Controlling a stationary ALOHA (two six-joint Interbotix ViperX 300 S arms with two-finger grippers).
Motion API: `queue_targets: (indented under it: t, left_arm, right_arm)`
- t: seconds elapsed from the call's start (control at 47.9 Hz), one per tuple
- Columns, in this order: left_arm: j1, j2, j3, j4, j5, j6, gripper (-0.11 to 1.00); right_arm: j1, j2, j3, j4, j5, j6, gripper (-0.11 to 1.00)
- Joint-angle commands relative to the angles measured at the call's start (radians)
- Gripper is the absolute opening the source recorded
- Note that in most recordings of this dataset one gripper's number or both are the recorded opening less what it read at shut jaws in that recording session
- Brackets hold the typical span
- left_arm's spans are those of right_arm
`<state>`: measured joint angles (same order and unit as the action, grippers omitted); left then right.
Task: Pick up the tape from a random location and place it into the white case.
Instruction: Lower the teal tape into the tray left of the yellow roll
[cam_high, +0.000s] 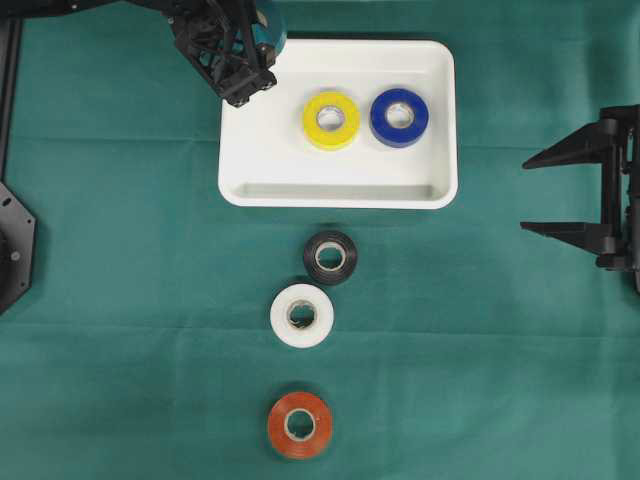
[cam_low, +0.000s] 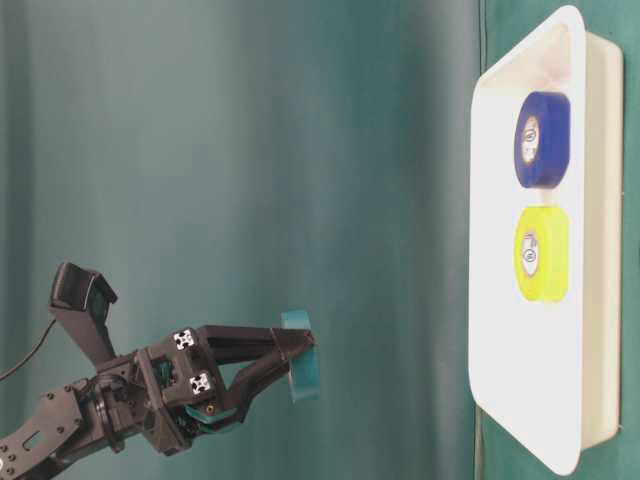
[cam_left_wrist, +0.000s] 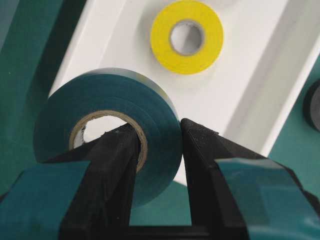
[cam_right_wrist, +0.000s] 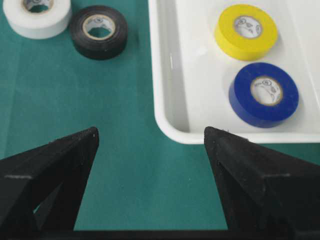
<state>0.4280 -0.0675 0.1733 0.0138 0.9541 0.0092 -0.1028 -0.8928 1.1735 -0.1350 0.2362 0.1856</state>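
We are holding a teal tape roll (cam_left_wrist: 107, 135) in our left gripper (cam_left_wrist: 160, 137), one finger through its core and the other pressing its outer face. The left arm is reaching in from the upper left of the overhead view, its gripper angled down over the corner of the white case (cam_high: 250, 190). A yellow roll (cam_high: 331, 120) and a blue roll (cam_high: 399, 117) are lying side by side inside the case. Our right gripper (cam_high: 548, 193) is waiting with jaws spread wide and nothing between them, well apart from the case, above the green cloth (cam_high: 120, 300).
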Motion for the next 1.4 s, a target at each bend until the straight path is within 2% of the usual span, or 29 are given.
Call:
queue_targets:
  t: [0.0,0.731,1.378]
  left_arm:
    - [-0.003,-0.020,-0.015,0.003,-0.003,0.002,0.24]
    - [-0.012,0.006,0.026,0.002,-0.021,0.000,0.24]
    - [-0.011,0.224,0.169,-0.002,-0.282,0.002,0.24]
  right_arm:
    - [0.000,0.005,-0.025,-0.002,-0.005,-0.002,0.84]
    - [0.002,0.005,-0.025,-0.002,-0.005,-0.002,0.84]
    - [0.002,0.008,-0.025,-0.002,-0.005,-0.002,0.84]
